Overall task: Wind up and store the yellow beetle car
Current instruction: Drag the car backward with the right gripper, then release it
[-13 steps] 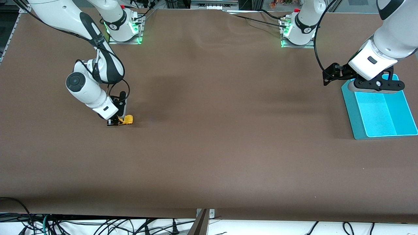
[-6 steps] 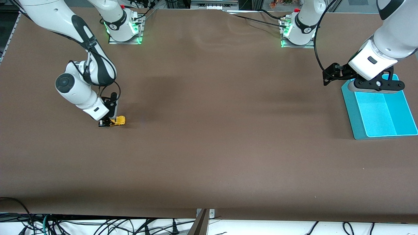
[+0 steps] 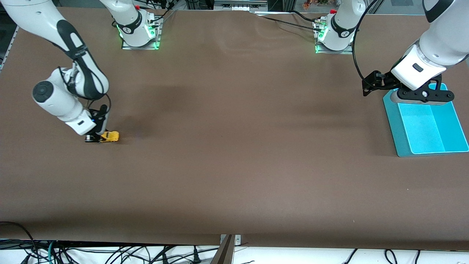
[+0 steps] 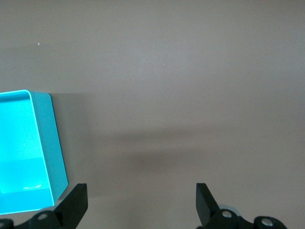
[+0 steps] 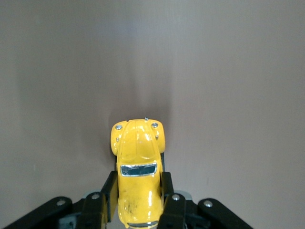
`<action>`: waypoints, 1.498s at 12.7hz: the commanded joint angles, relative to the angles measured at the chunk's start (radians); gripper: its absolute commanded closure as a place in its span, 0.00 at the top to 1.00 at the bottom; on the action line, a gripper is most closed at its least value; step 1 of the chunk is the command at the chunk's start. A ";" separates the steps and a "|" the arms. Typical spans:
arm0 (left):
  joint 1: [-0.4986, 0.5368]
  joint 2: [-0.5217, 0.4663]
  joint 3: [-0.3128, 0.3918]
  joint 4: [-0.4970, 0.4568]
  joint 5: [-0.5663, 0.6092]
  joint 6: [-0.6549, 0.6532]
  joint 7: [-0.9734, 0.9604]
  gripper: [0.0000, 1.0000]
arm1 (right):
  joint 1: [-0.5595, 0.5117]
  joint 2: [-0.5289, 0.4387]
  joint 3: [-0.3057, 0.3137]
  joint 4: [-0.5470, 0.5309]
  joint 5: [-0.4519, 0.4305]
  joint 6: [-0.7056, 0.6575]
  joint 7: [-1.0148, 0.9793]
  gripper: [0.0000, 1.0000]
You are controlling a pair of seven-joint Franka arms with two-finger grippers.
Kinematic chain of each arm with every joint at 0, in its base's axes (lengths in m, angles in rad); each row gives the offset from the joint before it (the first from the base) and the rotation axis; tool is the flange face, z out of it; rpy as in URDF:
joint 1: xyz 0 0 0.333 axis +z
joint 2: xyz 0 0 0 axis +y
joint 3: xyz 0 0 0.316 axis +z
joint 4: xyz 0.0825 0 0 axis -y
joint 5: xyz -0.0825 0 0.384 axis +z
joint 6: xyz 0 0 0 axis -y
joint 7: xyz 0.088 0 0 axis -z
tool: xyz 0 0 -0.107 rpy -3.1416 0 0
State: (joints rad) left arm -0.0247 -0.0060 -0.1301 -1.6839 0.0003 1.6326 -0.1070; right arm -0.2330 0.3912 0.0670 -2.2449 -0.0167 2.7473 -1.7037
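Two arms share your table in the front view: the right gripper (image 3: pixel 98 137) sits low at the right arm's end, clamped on the yellow beetle car (image 3: pixel 110 136), whose wheels look to be on or just above the brown table (image 3: pixel 234 165), while the left gripper (image 3: pixel 421 96) waits over the edge of the turquoise bin (image 3: pixel 391 121) at the left arm's end, well apart from the toy. Against the earlier front pictures, you see car and right gripper drawn steadily toward the right arm's end of the table, staying low, which reads as the pull-back that winds it; the left arm has not stirred. Your left wrist view shows that gripper's fingers (image 4: pixel 76 205) spread wide with nothing between them, a corner of the bin (image 4: pixel 52 138) in sight and bare table under the jaws. Your right wrist view shows the car (image 5: pixel 138 181) nose outward, its rear flanks pinched between the two black fingers (image 5: pixel 167 195). Judge it as light, rigid and glossy, so likely slippery: you do best holding it across the body sides as now, clear of the wheels, and pressing down only gently so the small axles are not strained.
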 commanded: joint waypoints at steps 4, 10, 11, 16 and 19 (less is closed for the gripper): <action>0.008 0.009 0.000 0.029 -0.017 -0.025 0.030 1.00 | -0.065 0.052 0.011 0.004 -0.003 -0.027 -0.039 0.03; 0.015 0.009 0.000 0.029 -0.017 -0.025 0.032 1.00 | -0.059 0.049 0.103 0.135 -0.008 -0.139 -0.042 1.00; 0.017 0.011 0.000 0.029 -0.017 -0.027 0.032 1.00 | -0.058 0.038 0.121 0.161 -0.008 -0.174 -0.040 1.00; 0.017 0.009 0.000 0.029 -0.017 -0.030 0.033 1.00 | -0.055 -0.003 0.171 0.310 0.000 -0.401 0.011 1.00; 0.016 0.011 0.000 0.029 -0.017 -0.030 0.033 1.00 | -0.055 -0.058 0.174 0.366 0.004 -0.483 0.035 1.00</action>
State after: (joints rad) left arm -0.0163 -0.0057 -0.1297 -1.6839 0.0003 1.6273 -0.1069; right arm -0.2798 0.3792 0.2284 -1.9039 -0.0173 2.3218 -1.6881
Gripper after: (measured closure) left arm 0.000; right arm 0.000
